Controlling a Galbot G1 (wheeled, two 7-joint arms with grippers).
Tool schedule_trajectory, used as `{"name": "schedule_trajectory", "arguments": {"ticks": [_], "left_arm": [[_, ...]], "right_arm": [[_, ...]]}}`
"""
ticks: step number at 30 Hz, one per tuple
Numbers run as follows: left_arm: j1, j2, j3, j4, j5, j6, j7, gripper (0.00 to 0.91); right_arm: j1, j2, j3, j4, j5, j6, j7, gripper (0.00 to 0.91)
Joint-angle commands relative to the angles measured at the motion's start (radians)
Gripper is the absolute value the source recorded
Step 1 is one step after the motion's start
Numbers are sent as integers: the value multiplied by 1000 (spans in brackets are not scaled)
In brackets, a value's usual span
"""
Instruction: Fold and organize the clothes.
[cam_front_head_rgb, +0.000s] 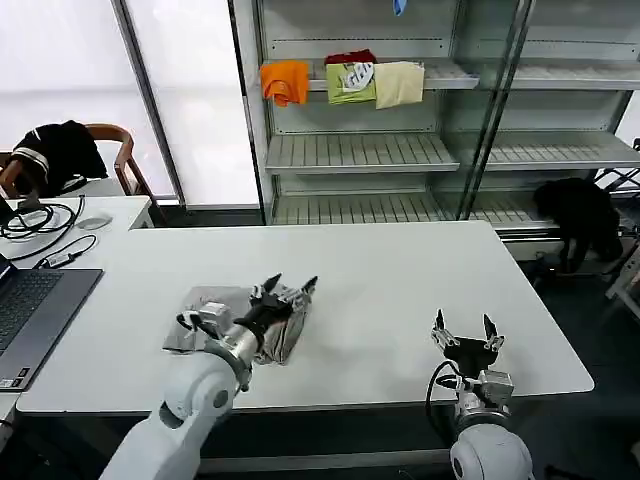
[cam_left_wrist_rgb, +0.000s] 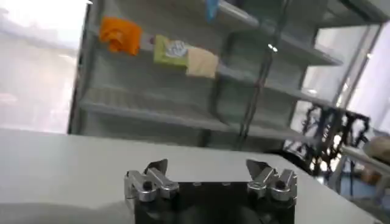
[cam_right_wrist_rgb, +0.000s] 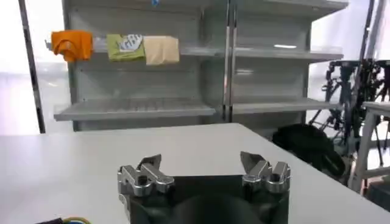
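The left arm reached in from the robot's near left side, its forearm angled forward and toward the middle of the white tabletop (cam_front_head_rgb: 400, 280). The left gripper (cam_front_head_rgb: 292, 287) was held well above the grey T-shirt (cam_front_head_rgb: 205, 318), with its jaws spread wide apart and nothing between them. In the left wrist view the same gripper (cam_left_wrist_rgb: 210, 168) showed both jaws parted, with bare tabletop (cam_left_wrist_rgb: 73, 158) ahead of them and no cloth caught in the gap.

The T-shirt lay folded in a flat rectangle on the near left part of the tabletop. Most of it sat beneath and behind the left gripper's wrist, toward the robot. The jaws did not touch the cloth.

The right arm stood at the near right edge of the tabletop, its forearm nearly upright. The right gripper (cam_front_head_rgb: 464, 328) pointed forward with its jaws open and empty, well apart from the T-shirt. The right wrist view showed that gripper (cam_right_wrist_rgb: 203, 163) the same way, over bare tabletop.

Behind the tabletop stood a metal shelf unit (cam_front_head_rgb: 360, 150), with orange (cam_front_head_rgb: 285, 80), green (cam_front_head_rgb: 351, 82) and cream (cam_front_head_rgb: 398, 84) garments hung along one shelf. A laptop (cam_front_head_rgb: 30, 310) lay on the desk to the left.
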Motion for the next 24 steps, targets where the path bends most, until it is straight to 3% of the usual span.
{"name": "schedule_trajectory", "arguments": {"ticks": [1,11,24], "left_arm": [[63,143,-249,-3,-82,8,-104,907],[185,131,-320,104,21,-1,-9,907],[174,114,-294,225,75,-28,65,907]], "right_arm": [[45,-25,-30,-13,13,-1,-1,907],[56,-26,-47,-37,19,4,-3,907],[51,-18,-46,-48,18,9,-7,907]]}}
